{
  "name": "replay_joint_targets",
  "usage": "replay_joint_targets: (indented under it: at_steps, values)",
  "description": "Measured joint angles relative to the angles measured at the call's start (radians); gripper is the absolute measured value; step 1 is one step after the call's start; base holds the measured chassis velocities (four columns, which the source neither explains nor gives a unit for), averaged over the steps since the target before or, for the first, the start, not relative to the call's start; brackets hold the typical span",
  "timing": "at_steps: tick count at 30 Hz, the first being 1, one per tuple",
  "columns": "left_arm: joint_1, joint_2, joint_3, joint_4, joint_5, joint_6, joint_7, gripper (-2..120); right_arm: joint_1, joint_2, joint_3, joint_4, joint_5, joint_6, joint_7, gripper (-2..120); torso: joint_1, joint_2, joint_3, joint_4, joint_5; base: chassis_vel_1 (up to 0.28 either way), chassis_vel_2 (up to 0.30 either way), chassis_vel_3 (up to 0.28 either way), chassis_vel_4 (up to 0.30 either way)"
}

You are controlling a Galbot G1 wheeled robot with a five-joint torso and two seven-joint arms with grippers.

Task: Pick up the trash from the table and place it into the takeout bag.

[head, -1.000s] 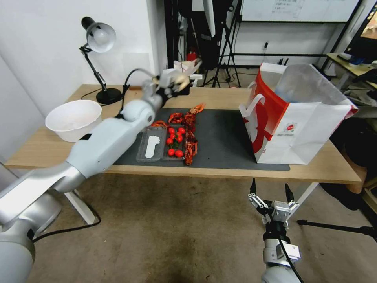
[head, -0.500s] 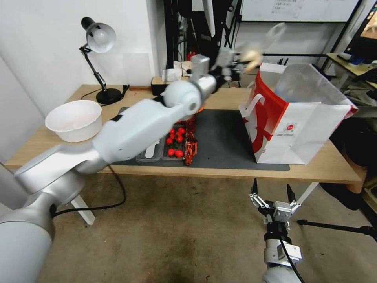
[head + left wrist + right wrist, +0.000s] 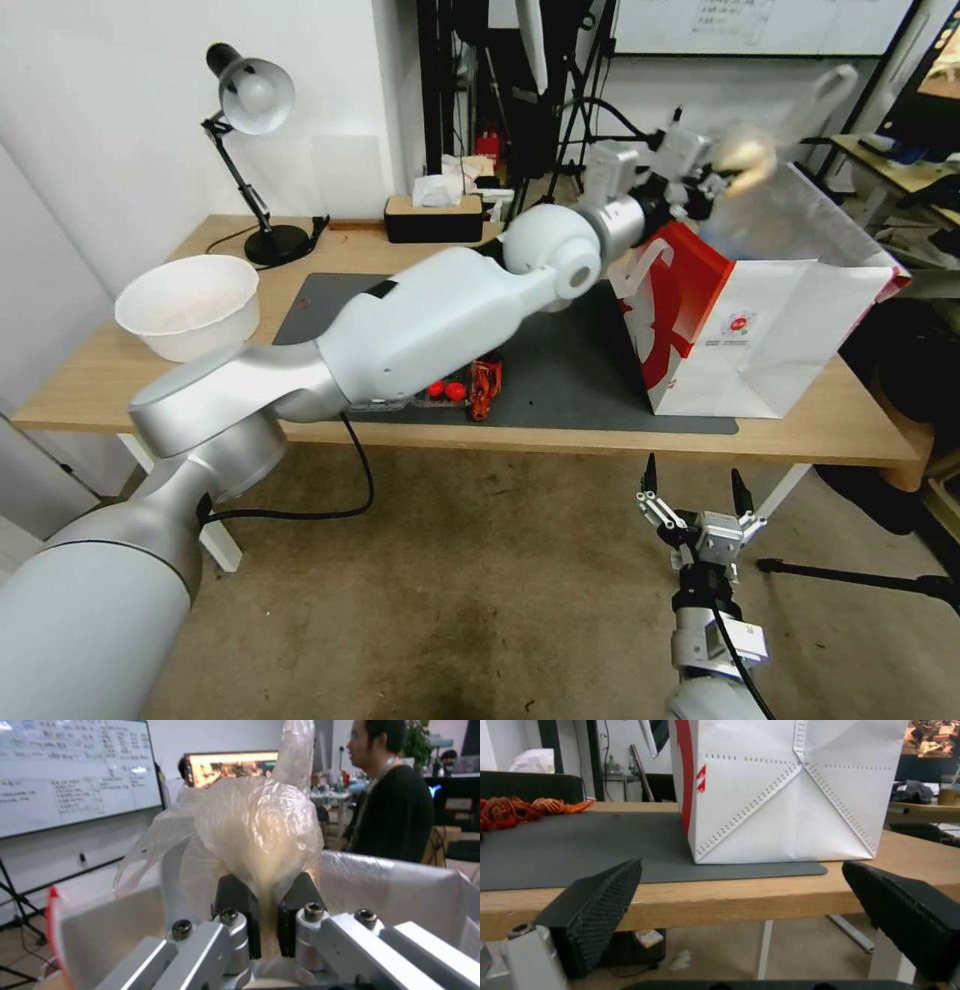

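My left gripper [image 3: 722, 172] is shut on the trash, a knotted clear bag with a pale lump [image 3: 746, 154], and holds it in the air over the open top of the takeout bag [image 3: 760, 330]. In the left wrist view the black fingers [image 3: 240, 915] pinch the clear bag [image 3: 260, 828] above the takeout bag's silvery lining [image 3: 400, 885]. The white and red takeout bag stands upright on the dark grey mat [image 3: 570, 370] at the right of the table [image 3: 850, 425]. My right gripper [image 3: 692, 490] hangs open below the table's front edge, facing the takeout bag [image 3: 790, 795].
A white bowl [image 3: 188, 303] sits at the table's left and a desk lamp [image 3: 250, 100] behind it. A tissue box [image 3: 435, 218] stands at the back. Red crayfish shells and cherry tomatoes [image 3: 470, 385] lie on the mat under my left arm.
My left arm has swung right and up, carrying the clear bag from above the mat's back edge to above the takeout bag's opening. The right arm has barely moved.
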Motion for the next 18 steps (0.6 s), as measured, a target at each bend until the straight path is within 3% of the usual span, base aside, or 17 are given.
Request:
replay_joint_targets:
  at_steps: [5,7,9,18]
  values:
    - [-0.002,-0.013,0.018,0.001,0.001,0.015,0.005,18,0.000,0.000,0.001,0.000,0.000,0.001,0.001,100,0.000,0.000,0.000,0.0000,-0.0001,0.000,0.000,0.000,0.000]
    - [-0.009,-0.021,0.025,0.005,0.001,0.018,0.005,29,0.000,0.002,0.001,0.000,0.000,0.002,0.001,100,0.000,0.000,0.000,-0.0001,0.0000,0.000,0.000,0.000,0.000]
    - [-0.011,-0.023,0.027,0.006,0.001,0.018,0.005,31,0.000,0.003,0.001,0.000,0.000,0.002,0.002,100,0.000,0.000,0.000,-0.0001,-0.0001,0.000,0.000,0.000,0.000]
    - [-0.022,-0.026,0.029,0.007,-0.008,0.028,0.000,70,-0.003,0.006,0.001,0.009,0.000,0.003,0.002,100,0.000,0.000,0.000,-0.0001,-0.0001,0.000,0.000,0.000,0.000]
